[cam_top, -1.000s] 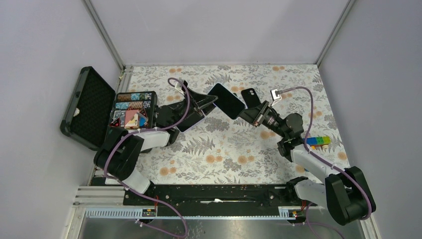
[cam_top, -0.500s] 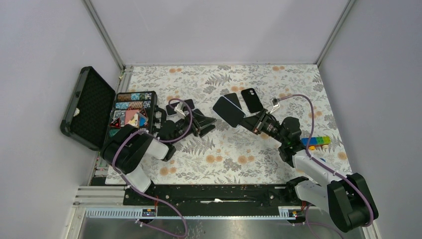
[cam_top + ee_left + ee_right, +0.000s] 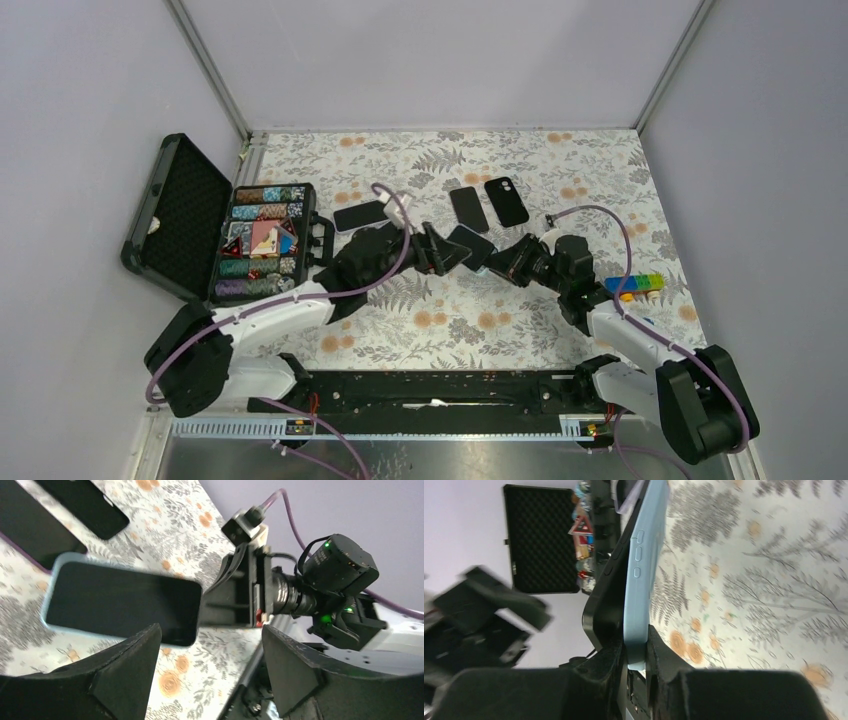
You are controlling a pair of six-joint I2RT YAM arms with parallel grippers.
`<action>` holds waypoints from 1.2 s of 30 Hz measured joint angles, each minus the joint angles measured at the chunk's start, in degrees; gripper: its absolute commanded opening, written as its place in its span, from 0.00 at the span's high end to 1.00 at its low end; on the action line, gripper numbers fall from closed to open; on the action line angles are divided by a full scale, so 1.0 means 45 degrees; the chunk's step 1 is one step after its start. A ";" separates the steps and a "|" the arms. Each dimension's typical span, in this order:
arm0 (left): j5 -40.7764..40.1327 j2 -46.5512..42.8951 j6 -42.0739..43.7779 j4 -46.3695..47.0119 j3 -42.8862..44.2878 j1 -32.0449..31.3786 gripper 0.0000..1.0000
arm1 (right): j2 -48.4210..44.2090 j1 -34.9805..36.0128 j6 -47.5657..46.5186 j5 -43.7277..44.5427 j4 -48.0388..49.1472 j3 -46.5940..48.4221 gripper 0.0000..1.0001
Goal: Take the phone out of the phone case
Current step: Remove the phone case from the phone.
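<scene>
Pale blue is your marker: the phone case (image 3: pixel 47 605) wraps the dark phone (image 3: pixel 120 600), and the pair is held off the flowered table (image 3: pixel 450 320), near its middle. Your right gripper (image 3: pixel 636 652) is pinching one short end of it, one pad against the front and one against the back. In the right wrist view the blue shell with its side buttons runs away from that pinch, and the dark slab lies along it. You cannot tell from these views whether the phone has begun to lift out of the shell. In the left wrist view the blue rim shows round the screen on every side you can see.

Your left gripper (image 3: pixel 210 640) stands spread wide and grips nothing. Its fingers (image 3: pixel 127 670) sit either side of the clamped end, near it but apart. From above, the left gripper is at 9 o'clock of the phone and the right gripper at 3 o'clock, facing each other.

At 12 o'clock of the held phone a dark handset (image 3: pixel 468 208) lies flat. A second handset (image 3: pixel 506 200) is just beside it at its 3 o'clock. A third handset (image 3: pixel 361 215) lies at 10 o'clock. An open black carrying case (image 3: pixel 175 215) sits at 9 o'clock, at the table's edge. A row of coloured blocks (image 3: pixel 638 284) lies at 4 o'clock.
</scene>
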 measured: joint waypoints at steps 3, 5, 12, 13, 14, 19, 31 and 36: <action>-0.1457 0.0083 0.2191 -0.2715 0.2137 -0.0937 0.25 | -0.0117 0.0000 0.0068 0.0223 -0.1438 0.0000 1.00; -0.2317 0.0325 0.3269 -0.3837 0.3084 -0.1350 0.26 | -0.0272 0.0000 0.0131 0.0384 -0.2254 0.0000 1.00; -0.5042 0.2837 0.6023 -0.7446 0.5892 -0.3201 0.36 | -0.0714 0.0000 0.0301 0.0529 -0.3565 0.0267 1.00; -0.5294 0.3186 0.6275 -0.7912 0.6101 -0.3429 0.39 | -0.0714 0.0000 0.0335 0.0520 -0.3648 0.0330 1.00; -0.5411 0.3371 0.6387 -0.8208 0.6198 -0.3570 0.44 | -0.0714 0.0000 0.0398 0.0515 -0.3706 0.0379 1.00; -0.5688 0.3696 0.6868 -0.9282 0.6251 -0.3852 0.52 | -0.0729 0.0000 0.0675 0.0525 -0.3798 0.0403 1.00; -0.5654 0.3701 0.7023 -0.9432 0.6382 -0.3832 0.39 | -0.0495 0.0000 0.1088 0.0408 -0.3594 0.0403 1.00; -0.5654 0.3803 0.6965 -0.9428 0.6382 -0.3832 0.41 | -0.0384 0.0000 0.1190 0.0389 -0.3555 0.0403 1.00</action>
